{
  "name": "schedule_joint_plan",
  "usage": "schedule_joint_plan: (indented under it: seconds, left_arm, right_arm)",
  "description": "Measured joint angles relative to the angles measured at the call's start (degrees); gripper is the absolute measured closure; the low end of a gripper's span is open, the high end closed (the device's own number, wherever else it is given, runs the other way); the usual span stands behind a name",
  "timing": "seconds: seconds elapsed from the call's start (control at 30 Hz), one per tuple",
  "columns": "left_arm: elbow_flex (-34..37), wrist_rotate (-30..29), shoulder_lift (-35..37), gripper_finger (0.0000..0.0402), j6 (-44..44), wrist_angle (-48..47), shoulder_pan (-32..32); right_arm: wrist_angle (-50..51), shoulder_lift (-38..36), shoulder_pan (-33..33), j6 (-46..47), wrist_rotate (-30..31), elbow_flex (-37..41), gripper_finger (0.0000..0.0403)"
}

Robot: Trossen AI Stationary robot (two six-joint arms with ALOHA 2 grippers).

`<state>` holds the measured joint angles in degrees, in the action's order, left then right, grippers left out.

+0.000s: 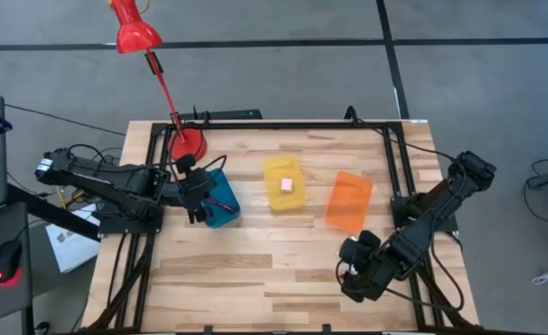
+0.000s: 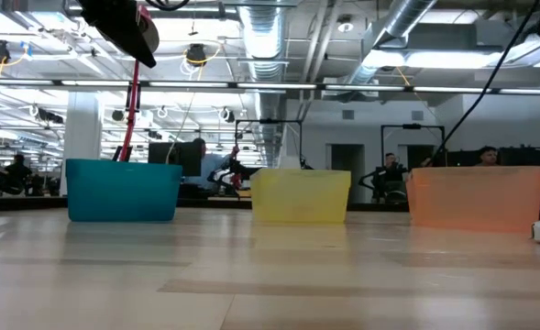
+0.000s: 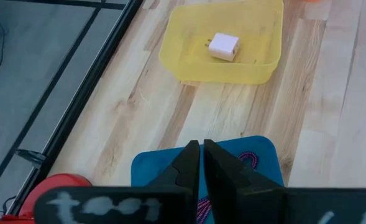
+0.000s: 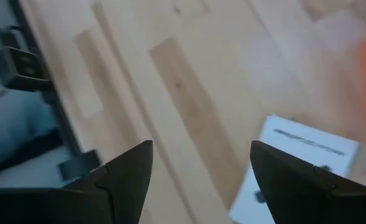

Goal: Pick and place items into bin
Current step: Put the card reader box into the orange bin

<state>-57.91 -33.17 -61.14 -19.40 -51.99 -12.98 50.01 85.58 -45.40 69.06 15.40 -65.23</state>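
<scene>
Left gripper (image 3: 201, 163), fingers clenched empty, is hanging over the blue bin (image 1: 221, 205) holding the cord (image 3: 248, 160). Right gripper (image 4: 201, 171), fingers released, is nearing the card (image 4: 297, 165).

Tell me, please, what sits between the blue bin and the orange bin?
The yellow bin, holding a small pale cube, sits between the blue bin and orange bin, clearest in the high view.

Left gripper (image 1: 197, 198) hangs over the blue bin (image 1: 220, 204), cord (image 1: 221, 202) inside. Yellow bin (image 1: 284, 183) holds a pale cube (image 1: 286, 185) (tiny thing). Orange bin (image 1: 349, 201) alongside; right gripper (image 1: 356, 257) sits low near the table's front edge.
</scene>
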Motion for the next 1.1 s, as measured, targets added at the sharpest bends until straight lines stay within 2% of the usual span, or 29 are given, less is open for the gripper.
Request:
schedule_joint_plan:
  seconds: [0.13,0.3,0.4,0.53,0.6,0.77,0.9,1.1]
  left_arm:
    - [0.0,0.0,0.0,0.0391,0.0,0.0,0.0]
    - [0.0,0.0,0.0,0.0391,0.0,0.0,0.0]
    - [0.0,0.0,0.0,0.0391,0.1,0.0,0.0]
    - [0.0,0.0,0.0,0.0391,0.1,0.0,0.0]
    - [0.0,0.0,0.0,0.0391,0.1,0.0,0.0]
    - [0.0,-0.1,0.0,0.0391,0.1,0.0,0.0]
    - [0.0,-0.1,0.0,0.0391,0.1,0.0,0.0]
    - [0.0,-0.1,0.0,0.0391,-0.7,0.0,0.0]
  right_arm:
    - [-2.6,0.0,0.2,-0.1,-2.1,0.0,0.0137]
    - [-1.6,0.0,-0.4,-1.0,-7.8,0.0,0.0137]
    - [-1.1,0.1,-1.9,-1.7,-7.2,0.7,0.0137]
    - [-0.7,3.7,-3.8,0.5,-7.4,3.5,0.0137]
    - [-0.5,6.9,-4.3,1.7,-11.1,3.8,0.0137]
    - [4.0,15.4,-3.9,1.3,-25.5,4.0,0.0137]
    - [5.2,19.3,-2.7,-0.9,-26.5,4.0,0.0137]
    - [8.6,20.7,-1.4,-1.3,-29.8,2.2,0.0137]
